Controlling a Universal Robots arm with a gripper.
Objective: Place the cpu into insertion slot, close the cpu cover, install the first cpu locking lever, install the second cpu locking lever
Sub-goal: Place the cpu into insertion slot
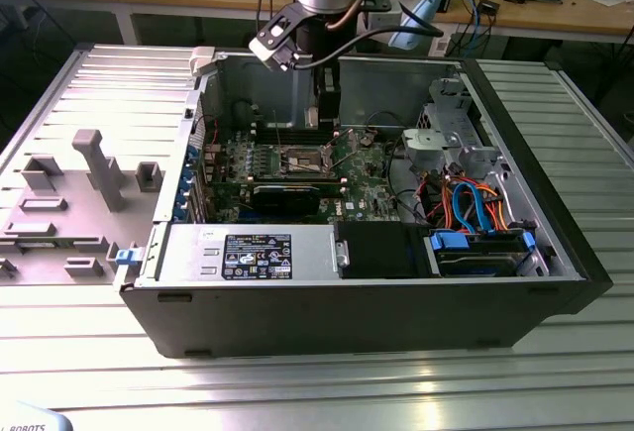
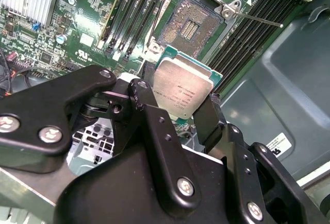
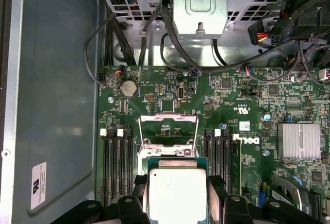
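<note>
Items we log at this moment:

- Hand (image 2: 175, 100): clenched on the cpu, one black finger (image 2: 142, 92) on each of two opposite edges. In the first wrist view we see the hand (image 3: 178, 195) from above, holding the chip the same way. In the exterior view the hand (image 1: 325, 114) hangs inside the case (image 1: 376, 312), over the board (image 1: 371, 168).
- Cpu (image 2: 183, 92): silver-grey top facing up, green edge showing and slightly tilted. It is held clear of the board and just beside the slot, not in it. We also log it in the first wrist view (image 3: 177, 190).
- Slot (image 2: 191, 23): silver rim, with its dark centre lying uncovered. In the exterior view we place it mid-board (image 1: 305, 161), below the hand.
- Lever (image 2: 258, 22): a thin metal rod reaching out from one corner of the slot.
- Heatsink (image 3: 299, 141): ribbed silver block on the board, well apart from the slot.
- Coin battery (image 3: 128, 87): on the board, near the drive cage (image 3: 200, 0).
- Case: black, lying open on the slatted metal desk (image 1: 99, 352).
- Grey fixtures (image 1: 94, 168): on the desk, at the exterior view's left of the case.
</note>
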